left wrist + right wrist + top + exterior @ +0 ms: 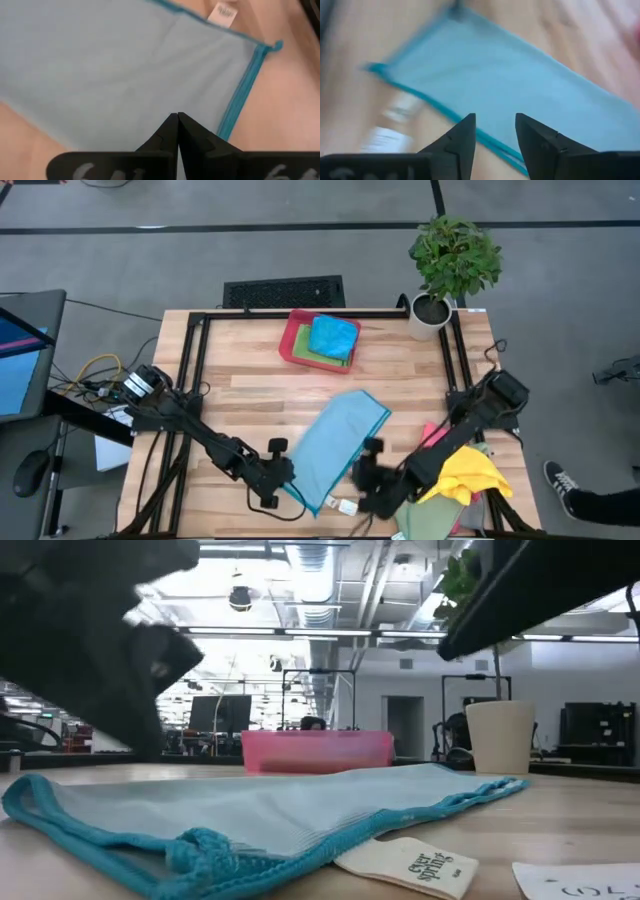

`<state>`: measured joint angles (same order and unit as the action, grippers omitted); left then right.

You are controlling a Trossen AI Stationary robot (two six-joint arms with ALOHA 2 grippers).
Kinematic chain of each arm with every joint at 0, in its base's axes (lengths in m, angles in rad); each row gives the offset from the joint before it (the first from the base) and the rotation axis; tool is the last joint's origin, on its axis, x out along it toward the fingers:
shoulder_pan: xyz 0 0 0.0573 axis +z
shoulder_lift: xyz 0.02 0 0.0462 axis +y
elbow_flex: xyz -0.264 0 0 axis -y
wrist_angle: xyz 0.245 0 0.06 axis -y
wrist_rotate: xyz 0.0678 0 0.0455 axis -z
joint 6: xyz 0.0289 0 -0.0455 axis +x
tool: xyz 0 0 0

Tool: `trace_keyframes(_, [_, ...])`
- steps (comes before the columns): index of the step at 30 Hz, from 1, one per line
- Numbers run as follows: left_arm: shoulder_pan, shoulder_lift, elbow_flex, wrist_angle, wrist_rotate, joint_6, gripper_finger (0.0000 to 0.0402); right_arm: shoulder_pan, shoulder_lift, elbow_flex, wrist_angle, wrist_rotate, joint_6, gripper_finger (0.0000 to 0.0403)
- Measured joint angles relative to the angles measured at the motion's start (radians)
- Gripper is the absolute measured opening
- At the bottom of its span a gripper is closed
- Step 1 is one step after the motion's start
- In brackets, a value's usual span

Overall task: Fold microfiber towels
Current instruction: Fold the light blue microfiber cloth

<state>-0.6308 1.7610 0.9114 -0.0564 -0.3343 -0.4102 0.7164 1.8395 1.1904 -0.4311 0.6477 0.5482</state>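
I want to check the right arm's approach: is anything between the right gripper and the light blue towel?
Nothing visible. The right gripper, jaws open, hangs over the light blue towel near its edge, with only air between them.

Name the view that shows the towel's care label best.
The low view: the label lies close up at the light blue towel's edge, print visible. The left wrist view shows it small, the right wrist view blurred, the high view tiny.
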Motion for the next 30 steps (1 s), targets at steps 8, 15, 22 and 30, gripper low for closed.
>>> trace_keyframes(8, [0.05,0.0,0.007,0.033,-0.102,0.206,0.0,-0.069,-0.261,-0.381,-0.014,0.008,0.24,0.0175])
trace_keyframes(15, [0.158,0.009,-0.036,0.075,-0.041,0.285,0.0,-0.149,-0.336,-0.651,0.255,0.005,0.293,0.0165])
trace_keyframes(22, [0.218,0.009,-0.088,0.104,-0.001,0.298,0.0,-0.211,-0.28,-0.699,0.285,-0.018,0.293,0.0154])
trace_keyframes(30, [0.233,0.009,-0.105,0.112,0.023,0.325,0.0,-0.151,-0.334,-0.706,0.251,-0.063,0.294,0.0144])
